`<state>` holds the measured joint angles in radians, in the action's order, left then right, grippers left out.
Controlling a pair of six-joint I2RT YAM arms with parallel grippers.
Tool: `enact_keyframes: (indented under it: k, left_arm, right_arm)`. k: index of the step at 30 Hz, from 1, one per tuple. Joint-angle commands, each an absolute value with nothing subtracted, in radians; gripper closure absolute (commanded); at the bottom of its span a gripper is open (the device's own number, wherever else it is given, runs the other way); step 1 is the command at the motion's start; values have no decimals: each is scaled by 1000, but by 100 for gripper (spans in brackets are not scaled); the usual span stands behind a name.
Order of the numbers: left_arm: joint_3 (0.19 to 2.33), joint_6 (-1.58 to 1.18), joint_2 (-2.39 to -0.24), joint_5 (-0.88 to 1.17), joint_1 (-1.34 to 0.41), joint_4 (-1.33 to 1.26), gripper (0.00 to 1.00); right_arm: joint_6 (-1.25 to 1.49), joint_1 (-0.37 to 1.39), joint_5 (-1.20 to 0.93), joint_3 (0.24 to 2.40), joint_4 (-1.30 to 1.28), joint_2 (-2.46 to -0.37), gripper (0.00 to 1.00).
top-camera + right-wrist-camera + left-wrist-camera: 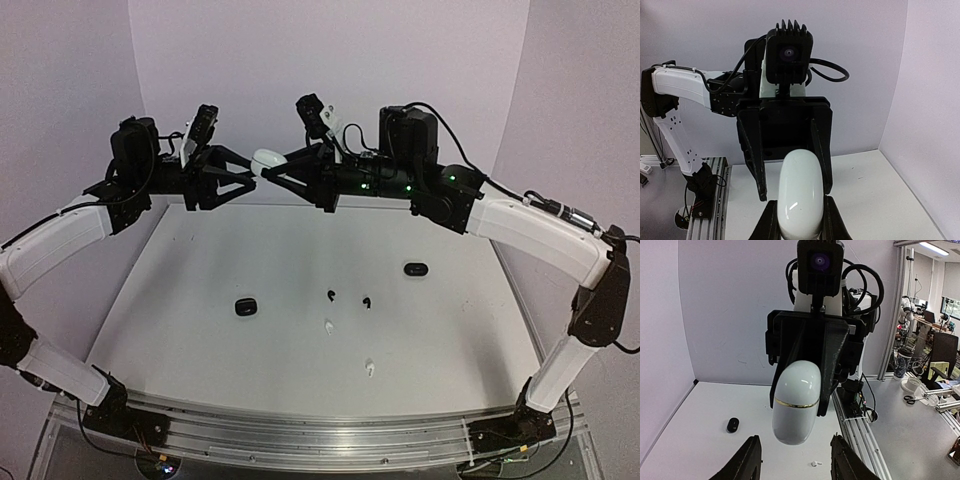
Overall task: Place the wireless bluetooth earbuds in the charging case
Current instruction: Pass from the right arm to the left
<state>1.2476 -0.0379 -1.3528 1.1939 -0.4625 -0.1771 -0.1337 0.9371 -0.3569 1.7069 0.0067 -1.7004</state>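
We see the white table [200, 300] under the left arm [60, 245] and the right arm [530, 225], both raised high and pointing at each other. The right gripper [800, 220] is clamped on one end of a white charging case [267, 158], held in the air well above the table. The left gripper [795, 460] faces it, fingers apart on either side of the case's free end. They seem not to touch it, though we cannot be sure.

On the table lie a black case [245, 307] to the left and a second black case [415, 269] to the right, well apart. Between them lie two black earbuds [331, 294] [366, 300]. Two white earbuds [327, 325] [369, 368] lie nearer the bases.
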Motion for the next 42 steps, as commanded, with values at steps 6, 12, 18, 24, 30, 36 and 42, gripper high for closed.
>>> enact_keyframes:
  k: [6,12,18,24,30,36,42]
  left_arm:
    - [1268,-74,-1368,1191,-474,-257,55]
    - [1272,-86,-1372,1200,-483,-274,56]
    - [1275,-62,-1371,1215,-485,-245,62]
    - [1282,-45,-1375,1225,-485,-235,76]
    - [1279,-16,-1372,1237,-486,-217,87]
    - [1279,-7,-1369,1239,-488,-213,100]
    - [1273,74,-1355,1173,-488,-152,100]
  right_arm:
    - [-132,942,-350,1711,48,-1705,100]
    - [-140,942,-347,1711,46,-1715,100]
    - [-150,945,-347,1719,46,-1721,100]
    - [-149,947,-347,1722,46,-1725,100]
    - [-148,952,-346,1735,46,-1732,100]
    - [-142,953,-344,1735,47,-1738,100]
    - [-119,953,-276,1693,48,-1703,51]
